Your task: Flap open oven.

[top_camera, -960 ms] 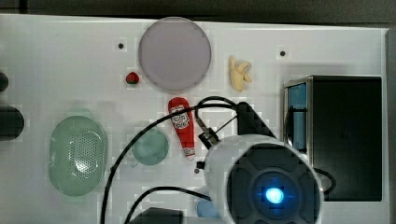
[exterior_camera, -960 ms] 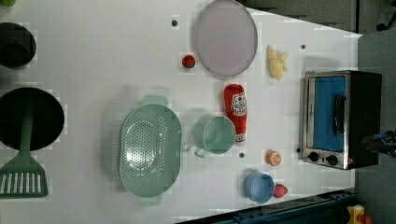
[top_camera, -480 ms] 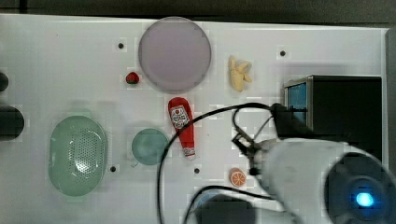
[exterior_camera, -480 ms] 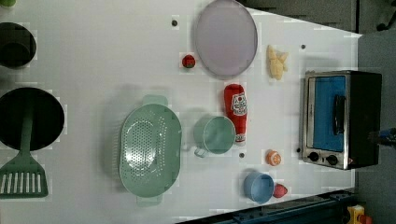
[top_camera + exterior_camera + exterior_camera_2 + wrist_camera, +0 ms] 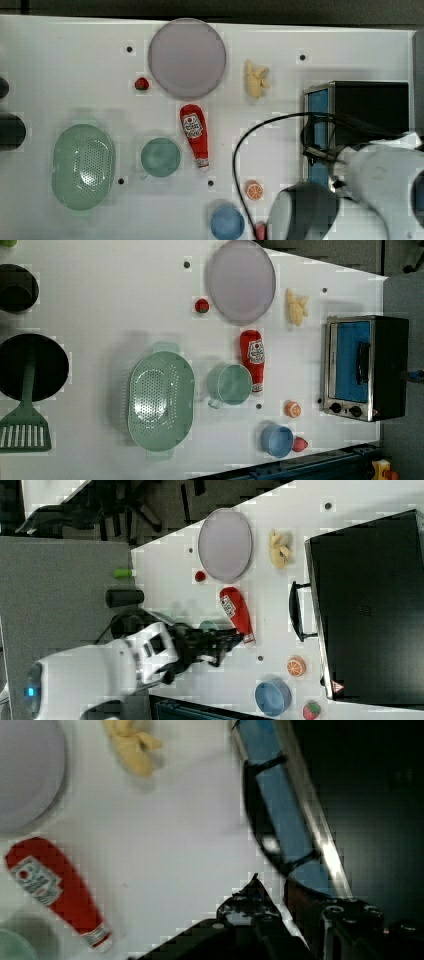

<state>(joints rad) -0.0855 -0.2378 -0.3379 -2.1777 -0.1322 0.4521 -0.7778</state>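
Arm had swung right across the top view over the last second, gripper [image 5: 320,150] now above the oven [image 5: 367,112], right of frame. Door [image 5: 352,360] shut on the tabletop [image 5: 75,75]. Fingers' state: cannot tell. Approach still under way.

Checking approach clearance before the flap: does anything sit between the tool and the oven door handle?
Nothing visible does. The tool is still well above the oven and its handle. The ketchup bottle, orange slice and blue bowl lie off to the side.
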